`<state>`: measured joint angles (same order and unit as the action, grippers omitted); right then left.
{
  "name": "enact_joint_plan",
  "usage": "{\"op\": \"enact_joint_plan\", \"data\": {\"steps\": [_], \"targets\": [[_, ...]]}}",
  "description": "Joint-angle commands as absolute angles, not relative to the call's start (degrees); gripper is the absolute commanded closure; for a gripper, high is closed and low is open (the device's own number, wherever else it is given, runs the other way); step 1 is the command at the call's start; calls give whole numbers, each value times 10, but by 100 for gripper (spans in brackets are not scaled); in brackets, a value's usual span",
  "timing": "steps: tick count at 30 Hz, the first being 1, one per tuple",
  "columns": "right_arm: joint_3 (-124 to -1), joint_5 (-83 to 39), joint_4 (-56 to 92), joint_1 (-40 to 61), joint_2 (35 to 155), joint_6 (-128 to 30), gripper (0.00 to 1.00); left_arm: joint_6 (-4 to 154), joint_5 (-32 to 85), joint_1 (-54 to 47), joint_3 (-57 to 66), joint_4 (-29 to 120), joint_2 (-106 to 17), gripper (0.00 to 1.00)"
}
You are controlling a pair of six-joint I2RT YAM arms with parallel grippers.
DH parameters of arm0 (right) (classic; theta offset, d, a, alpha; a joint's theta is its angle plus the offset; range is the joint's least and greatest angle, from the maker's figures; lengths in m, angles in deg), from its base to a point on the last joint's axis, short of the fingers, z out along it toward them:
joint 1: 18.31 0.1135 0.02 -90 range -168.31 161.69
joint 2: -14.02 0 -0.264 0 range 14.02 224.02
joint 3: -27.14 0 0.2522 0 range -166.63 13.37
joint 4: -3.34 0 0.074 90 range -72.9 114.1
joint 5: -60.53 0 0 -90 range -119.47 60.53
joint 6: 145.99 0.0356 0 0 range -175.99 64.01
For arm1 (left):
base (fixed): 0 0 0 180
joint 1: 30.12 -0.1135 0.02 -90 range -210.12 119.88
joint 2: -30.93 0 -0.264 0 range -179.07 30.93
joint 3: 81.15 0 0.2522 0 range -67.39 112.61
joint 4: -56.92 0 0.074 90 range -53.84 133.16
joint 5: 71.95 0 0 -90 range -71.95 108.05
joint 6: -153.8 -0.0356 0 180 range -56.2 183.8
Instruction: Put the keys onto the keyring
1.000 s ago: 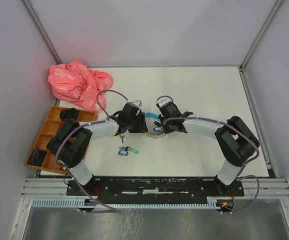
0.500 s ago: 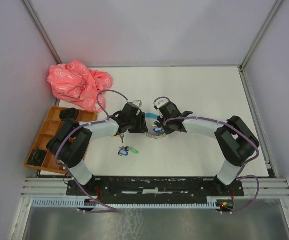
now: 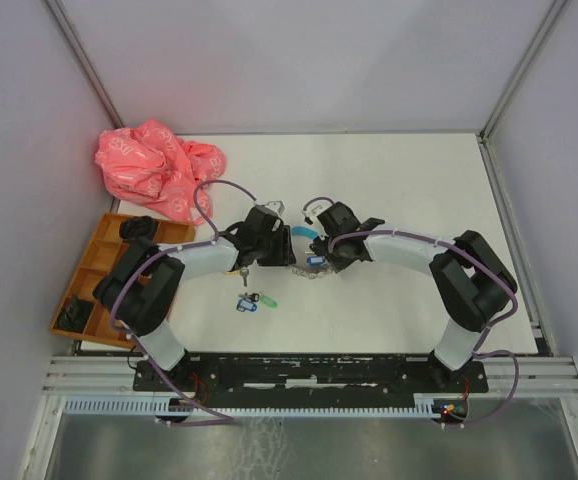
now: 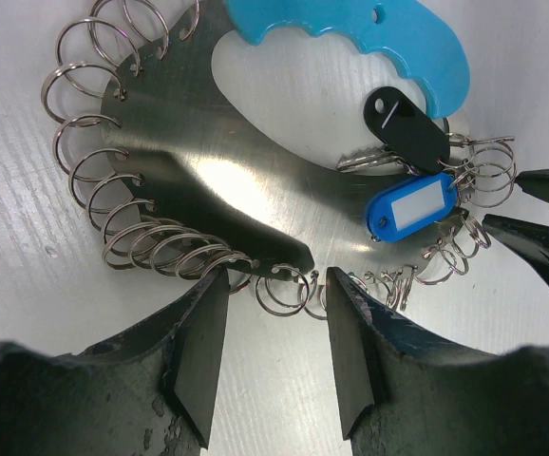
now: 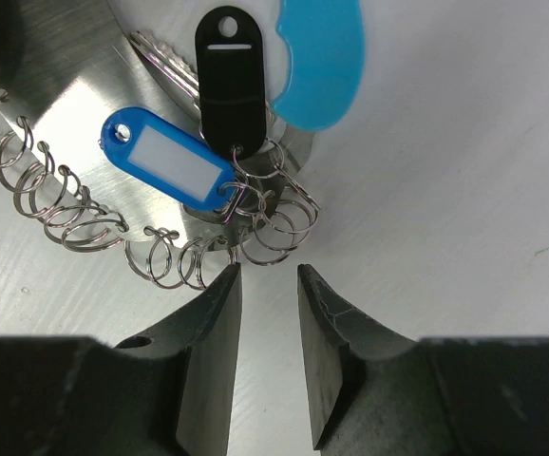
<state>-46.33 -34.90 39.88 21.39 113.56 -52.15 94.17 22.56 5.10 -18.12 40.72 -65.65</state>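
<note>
The keyring [image 4: 208, 180] lies on the table [image 3: 389, 180], a blue-tagged key [image 5: 165, 166] and black-tagged key [image 5: 230, 81] hung on it; the left gripper [image 4: 273, 285] gapes astride 1 of its split rings [image 4: 279, 312], and the right gripper [image 5: 268, 275] gapes empty just beside them.

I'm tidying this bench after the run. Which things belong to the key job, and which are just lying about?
Job: keyring; black-tagged key and blue-tagged key on it; loose tagged keys.
Lying about: pink bag; orange tray.
</note>
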Motion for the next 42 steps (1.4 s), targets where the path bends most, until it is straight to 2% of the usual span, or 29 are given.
{"op": "enact_joint_plan", "data": {"steps": [1,6,16,22,31,42], "targets": [[-493,-328,401,214,1147,-553,61,915,204,52,-181,384,-649,47],[-501,-321,410,215,1134,-545,60,912,202,52,-183,381,-640,47],[-456,-332,396,195,1038,-452,48,884,211,63,-196,388,-570,47],[-423,-286,356,161,1017,-376,47,863,192,100,-185,393,-551,47],[-328,-305,309,89,947,-303,47,812,138,185,-96,388,-634,55],[-283,-338,314,74,898,-294,46,767,65,237,19,323,-745,65]]}}
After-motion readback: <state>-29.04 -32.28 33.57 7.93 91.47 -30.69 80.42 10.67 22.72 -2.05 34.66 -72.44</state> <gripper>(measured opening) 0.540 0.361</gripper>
